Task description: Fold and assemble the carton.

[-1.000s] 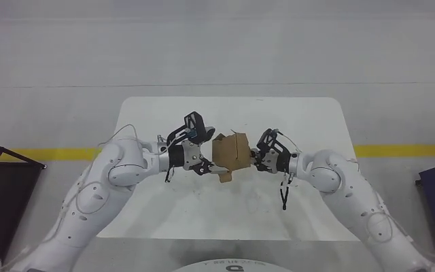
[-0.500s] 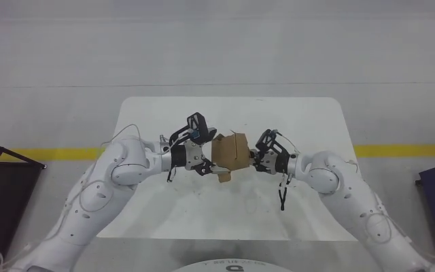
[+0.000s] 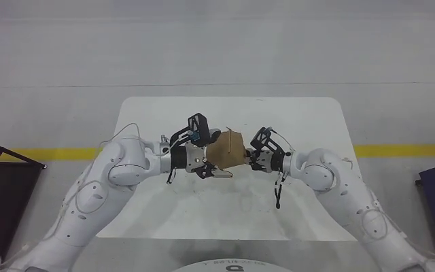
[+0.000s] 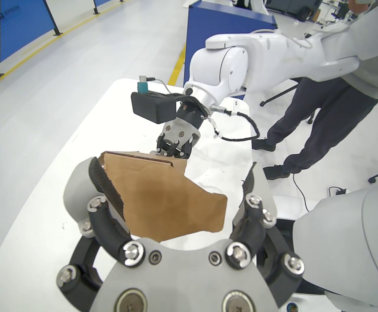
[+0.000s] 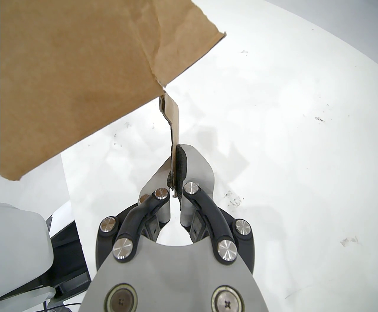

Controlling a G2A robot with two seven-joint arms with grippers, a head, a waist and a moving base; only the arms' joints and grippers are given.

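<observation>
A brown cardboard carton (image 3: 228,149), partly folded, hangs tilted above the middle of the white table (image 3: 292,204). My right gripper (image 5: 175,165) is shut on a narrow flap at the carton's (image 5: 73,74) edge. From the left wrist view it (image 4: 174,150) pinches the far side of the carton (image 4: 165,198). My left gripper (image 4: 174,189) is open and straddles the near end of the carton. One of its pads (image 4: 103,183) lies against the carton's edge and the other stands apart. From above, the left gripper (image 3: 213,162) and right gripper (image 3: 249,158) flank the carton.
The table top around the carton is bare, with a few small dark marks. A black cable (image 3: 279,194) dangles from the right forearm. A blue cabinet (image 4: 224,26) stands beyond the table's far end.
The carton has tilted and shifted slightly left, and the flap that hung below it no longer shows. My right gripper has shifted a little with it.
</observation>
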